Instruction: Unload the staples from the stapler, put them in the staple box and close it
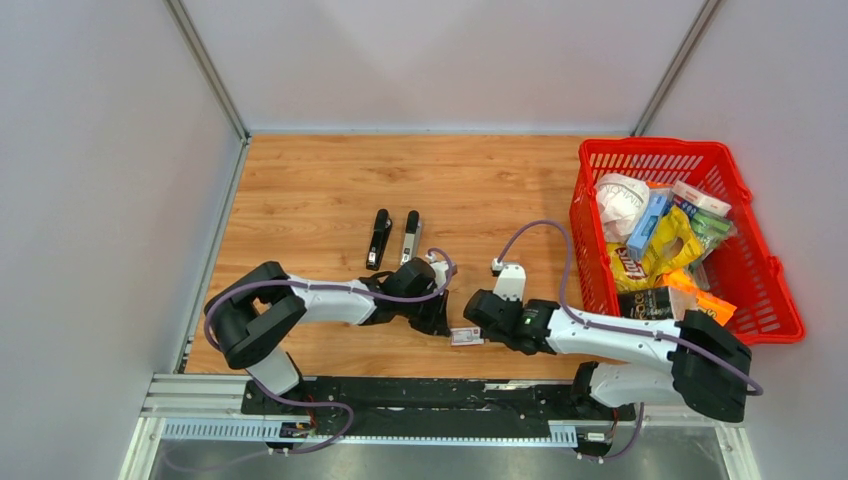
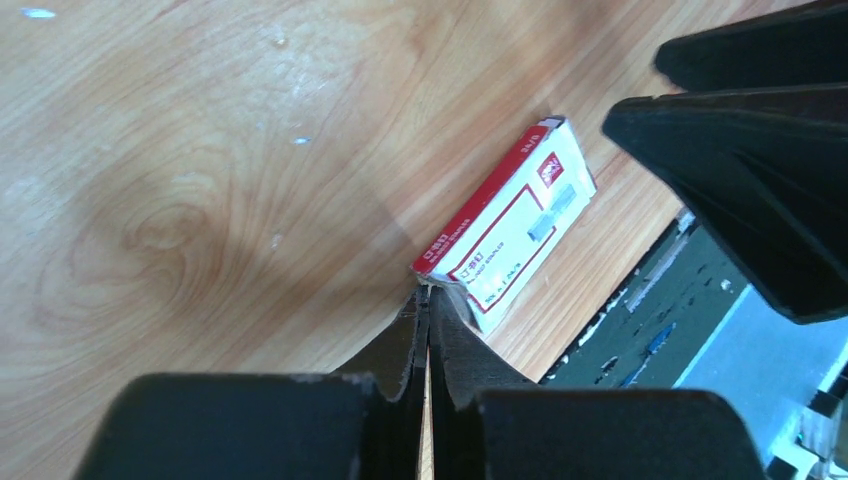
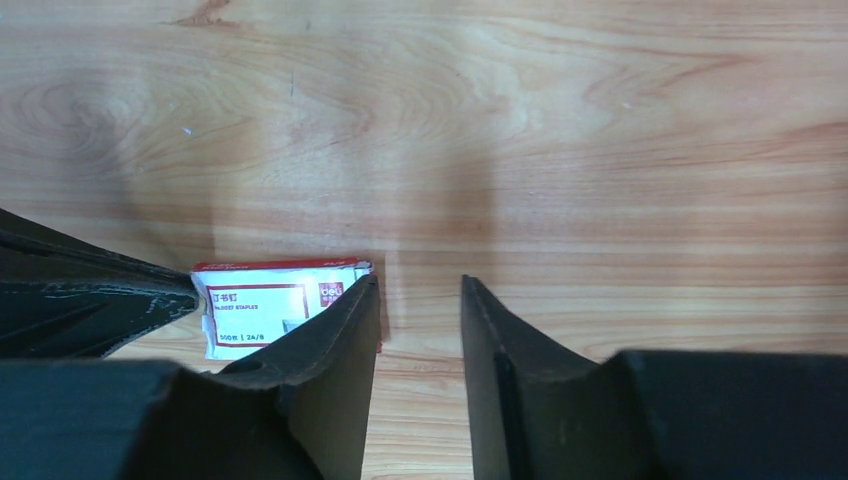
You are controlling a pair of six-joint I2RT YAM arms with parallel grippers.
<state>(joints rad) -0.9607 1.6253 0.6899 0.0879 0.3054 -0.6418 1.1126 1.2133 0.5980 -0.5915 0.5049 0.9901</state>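
Fingers: left gripper (image 2: 428,297) pinched together at the box (image 2: 510,228), right gripper (image 3: 419,286) apart, empty; a nudge could slide it off the bench's (image 1: 320,180) near edge.

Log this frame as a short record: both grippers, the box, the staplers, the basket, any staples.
left gripper: shut, tips at a corner of the small white-and-red printed cardboard box
right gripper: open, nothing between the jaws, box just beside one finger
staplers: black stapler and black-and-silver stapler, side by side on the wooden table, beyond both arms, untouched
basket: red plastic basket at the table's right, holding snack packets
staples: no loose strip visible
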